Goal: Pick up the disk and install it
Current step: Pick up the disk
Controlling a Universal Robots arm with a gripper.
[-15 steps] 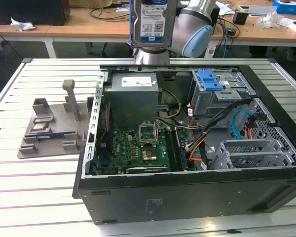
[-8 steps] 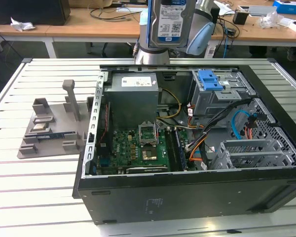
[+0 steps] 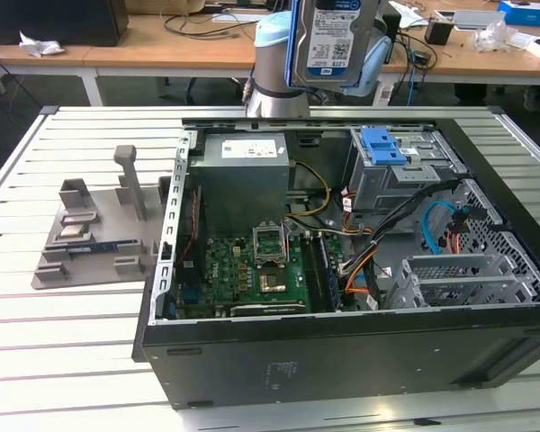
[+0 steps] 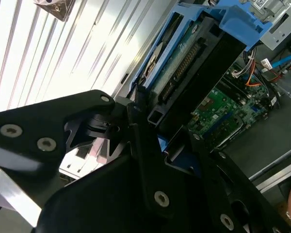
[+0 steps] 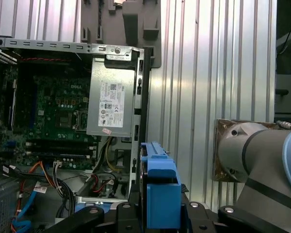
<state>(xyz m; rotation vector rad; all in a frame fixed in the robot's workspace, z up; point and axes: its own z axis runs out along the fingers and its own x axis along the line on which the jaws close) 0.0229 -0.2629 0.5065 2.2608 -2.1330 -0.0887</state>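
Observation:
The disk [image 3: 335,40] hangs upright in the air above the back of the open computer case [image 3: 342,360], with its white-and-blue label facing the exterior view. Its blue carrier bracket [image 5: 160,187] shows edge-on in the first wrist view. In the second wrist view my gripper [image 4: 160,128] is shut on the disk [image 4: 199,63], with a black finger [image 4: 136,116] pressed against each side of the blue frame. Below the disk, inside the case, stands the metal drive cage [image 3: 405,175] with a small blue latch [image 3: 382,147] on top.
A grey power supply [image 3: 243,171] sits at the case's back on the exterior view's left, with the green motherboard [image 3: 252,270] and loose cables [image 3: 369,243] below it. A grey parts fixture [image 3: 90,234] lies on the slatted table [image 3: 36,360]. Desks with clutter stand behind.

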